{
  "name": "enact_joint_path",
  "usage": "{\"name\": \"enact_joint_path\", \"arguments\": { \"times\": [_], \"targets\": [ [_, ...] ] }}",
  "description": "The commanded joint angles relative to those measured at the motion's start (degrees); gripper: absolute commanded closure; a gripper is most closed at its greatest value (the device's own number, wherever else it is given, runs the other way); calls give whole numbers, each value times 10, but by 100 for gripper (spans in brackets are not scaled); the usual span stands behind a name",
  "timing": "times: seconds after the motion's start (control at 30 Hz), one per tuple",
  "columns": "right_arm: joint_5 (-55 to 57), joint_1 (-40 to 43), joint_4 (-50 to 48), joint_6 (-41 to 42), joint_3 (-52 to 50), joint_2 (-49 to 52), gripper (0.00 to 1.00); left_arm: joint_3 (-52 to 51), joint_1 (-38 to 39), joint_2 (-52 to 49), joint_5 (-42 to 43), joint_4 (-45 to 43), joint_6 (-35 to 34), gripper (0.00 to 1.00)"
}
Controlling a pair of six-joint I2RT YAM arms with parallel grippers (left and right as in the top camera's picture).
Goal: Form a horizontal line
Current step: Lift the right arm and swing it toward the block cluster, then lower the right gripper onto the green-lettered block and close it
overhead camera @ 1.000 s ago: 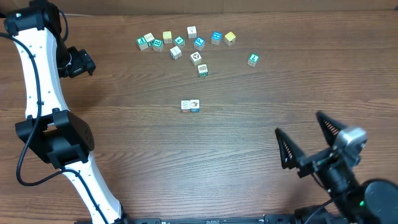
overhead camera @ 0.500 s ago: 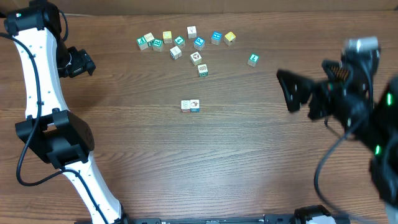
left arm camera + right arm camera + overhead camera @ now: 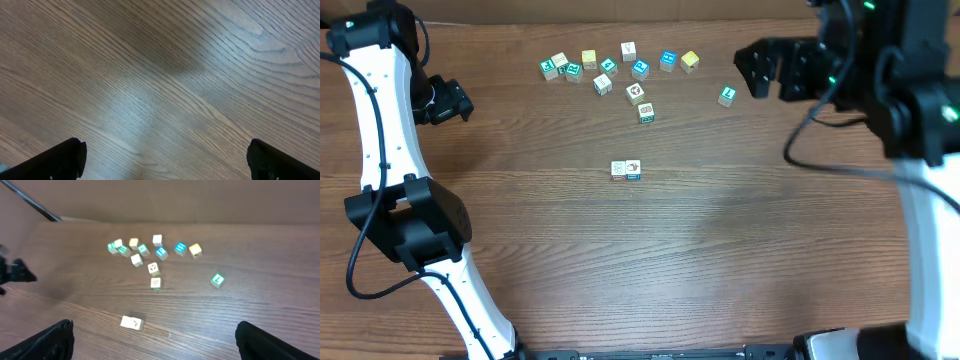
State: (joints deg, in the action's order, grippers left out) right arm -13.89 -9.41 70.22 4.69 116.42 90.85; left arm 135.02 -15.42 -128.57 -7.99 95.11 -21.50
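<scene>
A brown wood-grain tabletop (image 3: 720,250) fills the scene, with a plain tan wall behind its far edge in the right wrist view. The right end effector (image 3: 750,70) hangs above the far right part of the surface, its dark fingers (image 3: 50,337) spread wide with nothing between them. We judge this is so they can straddle one small cube. The horizontal line (image 3: 626,170) is so far only two whitish cubes set edge to edge. It lies well apart from this end effector, toward its left finger and nearer to it than the other cubes in its wrist view. We take that open spot as deliberate, since it leaves room on both sides for the row to grow. Closest to the right end effector is a single green-faced cube (image 3: 726,96), lying just beside it in the overhead view. It looks to us like the easiest next pick. Past that cube and further to the end effector's left sit the loose cubes (image 3: 620,70), a scatter of teal, yellow and white faces lying at odd angles. The left end effector (image 3: 162,160) is spread too and holds nothing, with only bare wood beneath it. It is parked far from every cube, presumably to keep the other arm's path free.
</scene>
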Motion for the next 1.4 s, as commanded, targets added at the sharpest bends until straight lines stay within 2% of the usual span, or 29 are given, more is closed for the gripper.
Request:
{"name": "enact_joint_path", "arguments": {
  "times": [0.0, 0.17, 0.23, 0.37, 0.57, 0.83, 0.93, 1.17, 1.37],
  "targets": [
    [30, -2, -21, -4, 13, 24, 0, -3, -2, 2, -6, -1, -8, 0],
    [54, -2, -31, 14, 13, 80, 1, -3, -2, 2, -6, 0, -8, 0],
    [56, -2, -31, 20, 13, 103, 7, -3, -2, 2, -6, 0, -8, 1],
    [99, -3, -33, 29, 13, 151, 12, -3, -2, 2, -6, -1, -8, 1],
    [168, -3, -50, 111, 13, 217, 11, -3, -2, 2, -6, -1, -8, 0],
    [169, -3, -110, 168, 13, 305, 13, -3, -2, 2, -6, -1, -8, 0],
    [175, -3, -128, 194, 12, 336, 18, -3, -2, 2, -6, -1, -8, 0],
    [184, -3, -165, 226, 10, 402, 41, -3, 1, 2, -5, -1, -8, 0],
    [190, -3, -184, 226, 9, 443, 45, -3, 2, 2, -6, -1, -8, 1]
  ]
}}
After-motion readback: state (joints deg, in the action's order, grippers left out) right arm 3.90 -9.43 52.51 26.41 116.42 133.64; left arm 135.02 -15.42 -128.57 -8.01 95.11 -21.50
